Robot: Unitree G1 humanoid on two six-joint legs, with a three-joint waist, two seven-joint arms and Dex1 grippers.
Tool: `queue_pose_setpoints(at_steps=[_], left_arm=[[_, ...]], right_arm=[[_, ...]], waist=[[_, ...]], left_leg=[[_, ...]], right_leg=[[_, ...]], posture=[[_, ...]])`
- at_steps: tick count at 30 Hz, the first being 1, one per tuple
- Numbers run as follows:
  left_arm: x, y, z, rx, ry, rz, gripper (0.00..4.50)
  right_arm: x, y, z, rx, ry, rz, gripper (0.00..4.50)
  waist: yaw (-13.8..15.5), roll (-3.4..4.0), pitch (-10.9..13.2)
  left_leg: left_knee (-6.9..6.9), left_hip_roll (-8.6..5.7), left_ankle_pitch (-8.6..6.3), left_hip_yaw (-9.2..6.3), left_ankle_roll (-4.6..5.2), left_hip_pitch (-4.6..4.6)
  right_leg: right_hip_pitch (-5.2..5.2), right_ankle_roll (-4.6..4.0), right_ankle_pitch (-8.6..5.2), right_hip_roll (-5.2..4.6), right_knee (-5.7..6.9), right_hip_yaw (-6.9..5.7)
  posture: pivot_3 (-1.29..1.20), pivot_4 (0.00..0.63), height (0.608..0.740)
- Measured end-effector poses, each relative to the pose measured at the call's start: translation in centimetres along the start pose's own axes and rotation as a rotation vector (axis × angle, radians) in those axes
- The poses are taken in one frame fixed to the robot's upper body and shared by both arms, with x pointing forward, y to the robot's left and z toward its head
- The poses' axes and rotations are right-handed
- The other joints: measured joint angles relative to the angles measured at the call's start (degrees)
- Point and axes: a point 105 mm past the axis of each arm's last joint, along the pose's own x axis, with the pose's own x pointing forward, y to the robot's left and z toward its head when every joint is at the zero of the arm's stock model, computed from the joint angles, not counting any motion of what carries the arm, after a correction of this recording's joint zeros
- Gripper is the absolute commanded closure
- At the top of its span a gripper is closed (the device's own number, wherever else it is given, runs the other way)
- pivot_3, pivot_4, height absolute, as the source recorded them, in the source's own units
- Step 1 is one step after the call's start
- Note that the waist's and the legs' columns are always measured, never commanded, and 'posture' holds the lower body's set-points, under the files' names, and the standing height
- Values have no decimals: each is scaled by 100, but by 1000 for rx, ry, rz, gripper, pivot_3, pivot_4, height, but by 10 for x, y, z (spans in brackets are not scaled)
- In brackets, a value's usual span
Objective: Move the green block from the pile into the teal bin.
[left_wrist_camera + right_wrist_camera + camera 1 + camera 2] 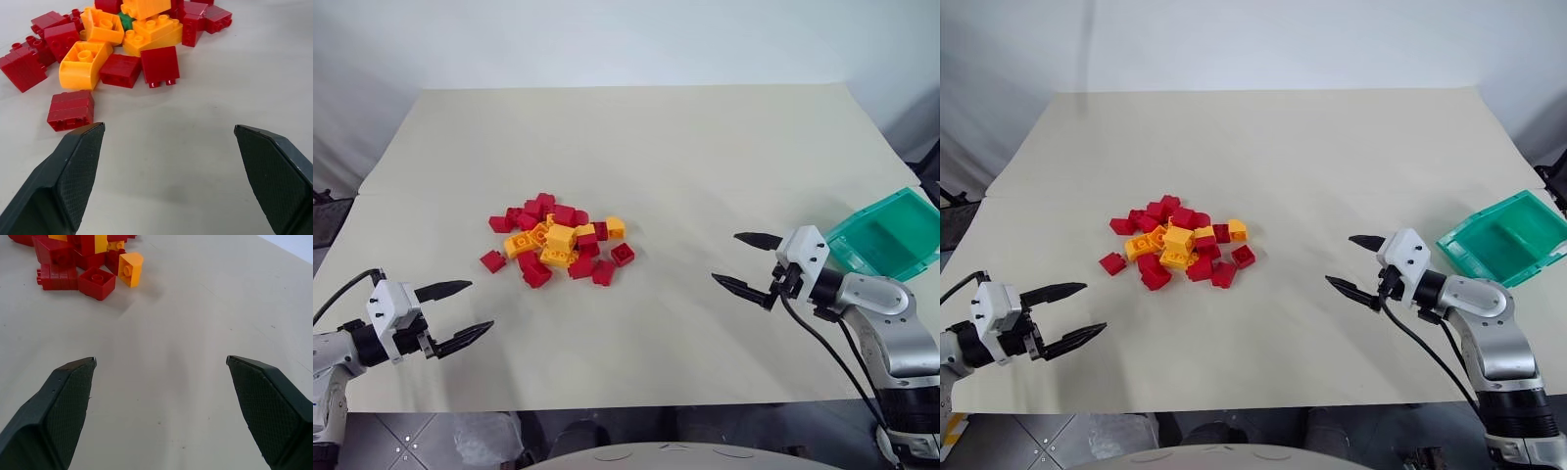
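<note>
The green block (pixel 126 20) sits buried mid-pile (pixel 558 240), wedged between yellow bricks. We have both grippers spread wide and empty. The left gripper (pixel 455 313) is nearer the pile; the right gripper (pixel 746 262) is beside the bin (pixel 886 235).

**Hidden and cropped parts of the scene**

The green block (pixel 126 21) shows only as a small sliver wedged between yellow-orange bricks of the pile (pixel 558 240); its studs and full shape are buried, and in the head views it is too small to make out. In the left wrist view the pile is cut off at the frame edge. The teal bin (pixel 891 235), at the table's (pixel 636 147) right edge, is cropped in the left eye view.
</note>
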Motion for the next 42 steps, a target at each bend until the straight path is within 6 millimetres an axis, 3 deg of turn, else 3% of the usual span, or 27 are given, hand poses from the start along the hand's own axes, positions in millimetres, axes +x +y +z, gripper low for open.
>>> queue_pose_setpoints(at_steps=[13, 17, 23, 28, 35, 42], left_arm=[[6, 15, 2, -59, 35, 103, 0], [12, 12, 12, -40, 30, 37, 875], [29, 0, 32, 8, -31, -75, 2779], [58, -14, 56, 98, -113, -274, 4374], [100, 3, 73, 155, -179, -327, 4447], [142, 21, 61, 170, -126, -330, 4447]], right_arm=[[11, 1, 9, 45, -54, 10, 30], [24, 3, 32, 71, -143, 53, 0], [46, 18, 47, 93, -205, 116, 0], [58, 23, 62, 84, -260, 146, 0], [66, 34, 63, 109, -283, 187, 0], [63, 51, 60, 124, -277, 242, 0]], waist=[[-5, 0, 0], [-7, 0, 0], [2, 0, 0], [7, -1, -1], [-6, -3, -2], [8, -8, -3]], left_leg=[[1, 0, 0, 7, 0, 2], [4, 1, 0, 13, 0, 7], [5, -6, 1, 17, 1, -4], [16, -12, 5, 32, 5, -25], [15, -37, 8, 89, 3, -26], [20, -42, 10, 90, 6, -34]], right_leg=[[-2, 0, 0, 5, 6, 5], [-4, 0, 0, 6, 14, 13], [-21, 0, 0, 4, 23, 15], [-44, 2, 1, 12, 33, 22], [-48, 4, 2, 29, 31, 27], [-50, 13, 5, 34, 27, 28]], posture=[[0, 150, 740], [0, 150, 740], [0, 150, 740], [0, 150, 740], [0, 150, 740], [0, 150, 740]])
